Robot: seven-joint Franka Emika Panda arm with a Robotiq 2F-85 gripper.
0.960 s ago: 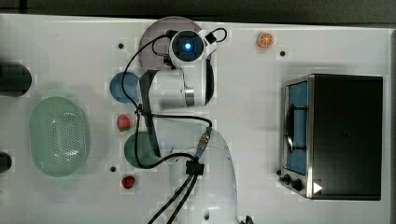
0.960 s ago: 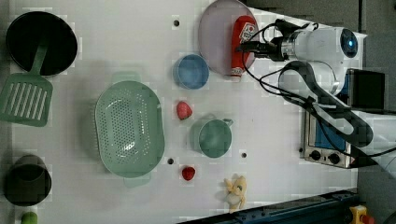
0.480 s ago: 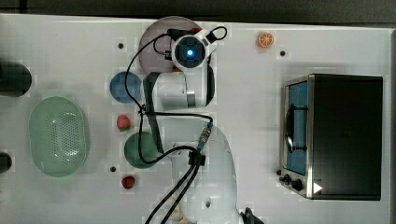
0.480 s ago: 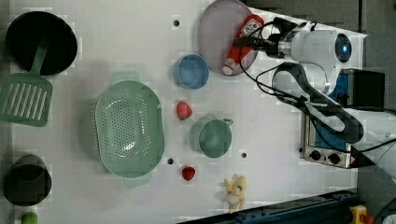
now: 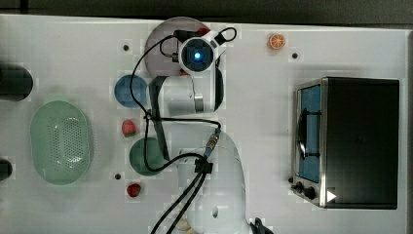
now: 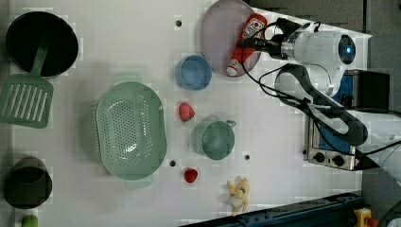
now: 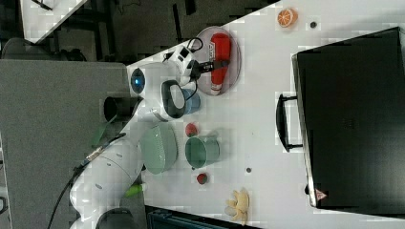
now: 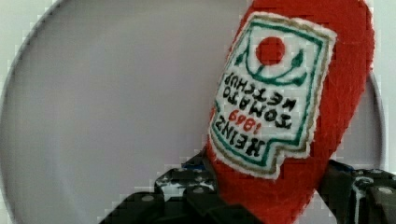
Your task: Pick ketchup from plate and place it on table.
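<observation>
The jaws [image 8: 275, 196] straddle the soft red plush ketchup bottle [image 6: 246, 42] on the mauve round plate [image 6: 217, 38], seemingly pinching it; it may slip or drag the plate across the white desk [image 6: 283, 156].

Beyond the white tabletop [image 7: 267, 119], the right view shows a dark floor [image 7: 138, 28], a grey panel [image 7: 52, 138] and another white surface's corner [image 7: 47, 12]. Lighting is even.
</observation>
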